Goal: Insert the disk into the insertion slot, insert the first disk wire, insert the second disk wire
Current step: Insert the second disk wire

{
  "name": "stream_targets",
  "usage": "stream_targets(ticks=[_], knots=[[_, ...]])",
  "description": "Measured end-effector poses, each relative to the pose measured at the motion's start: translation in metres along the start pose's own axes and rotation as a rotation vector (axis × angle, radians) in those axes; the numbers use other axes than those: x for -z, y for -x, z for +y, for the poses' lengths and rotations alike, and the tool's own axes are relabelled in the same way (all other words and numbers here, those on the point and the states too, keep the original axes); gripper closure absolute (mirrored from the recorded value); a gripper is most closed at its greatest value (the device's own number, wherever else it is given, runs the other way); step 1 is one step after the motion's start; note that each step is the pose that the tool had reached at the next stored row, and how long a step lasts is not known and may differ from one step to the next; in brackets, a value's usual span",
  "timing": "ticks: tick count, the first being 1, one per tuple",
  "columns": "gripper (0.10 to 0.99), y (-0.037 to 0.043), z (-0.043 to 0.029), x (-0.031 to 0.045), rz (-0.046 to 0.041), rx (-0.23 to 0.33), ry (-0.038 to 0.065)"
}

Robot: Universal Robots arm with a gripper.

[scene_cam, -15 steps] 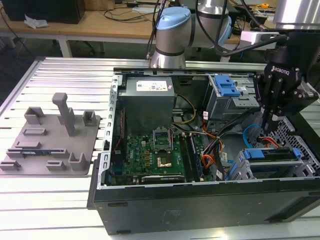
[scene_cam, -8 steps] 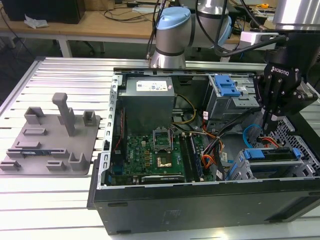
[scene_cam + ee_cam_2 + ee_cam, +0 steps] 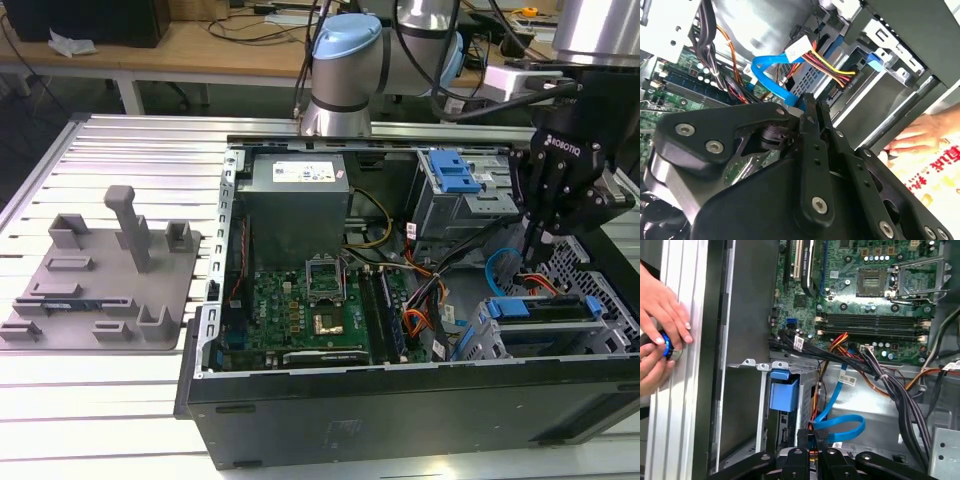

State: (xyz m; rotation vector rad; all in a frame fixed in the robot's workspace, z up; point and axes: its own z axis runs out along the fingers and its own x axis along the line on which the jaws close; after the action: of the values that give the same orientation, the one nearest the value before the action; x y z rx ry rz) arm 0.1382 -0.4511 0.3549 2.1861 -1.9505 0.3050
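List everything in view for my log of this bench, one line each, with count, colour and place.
computer case: one, black, open, on the slatted table.
motherboard: one, green, in the case floor.
power supply: one, grey, at the case's far wall.
insertion slot: one, silver, near the exterior view's right.
disk: one, blue-framed, seated in the slot.
second disk wire: one, light blue, looped beside the slot.
fixture plate: one, grey, at the exterior view's left.
person's hands: two, on the table edge.
gripper: one, black, at the light-blue wire's plug.
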Motion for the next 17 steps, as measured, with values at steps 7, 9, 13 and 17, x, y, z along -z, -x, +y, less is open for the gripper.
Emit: stream_targets(ticks=[7, 9, 13, 17], knots=[[0.925, -0.0015, -0.0117, 0.0001, -0.0049, -0.007, 0.005], [0.925, -0.0020, -0.0167, 0.0000, -0.0083, -0.019, 0.008], [0.925, -0.0021, -0.0167, -0.0001, -0.0170, -0.079, 0.025], [0.925, -0.0028, -0.0166, -0.0010, -0.0179, -0.156, 0.046]])
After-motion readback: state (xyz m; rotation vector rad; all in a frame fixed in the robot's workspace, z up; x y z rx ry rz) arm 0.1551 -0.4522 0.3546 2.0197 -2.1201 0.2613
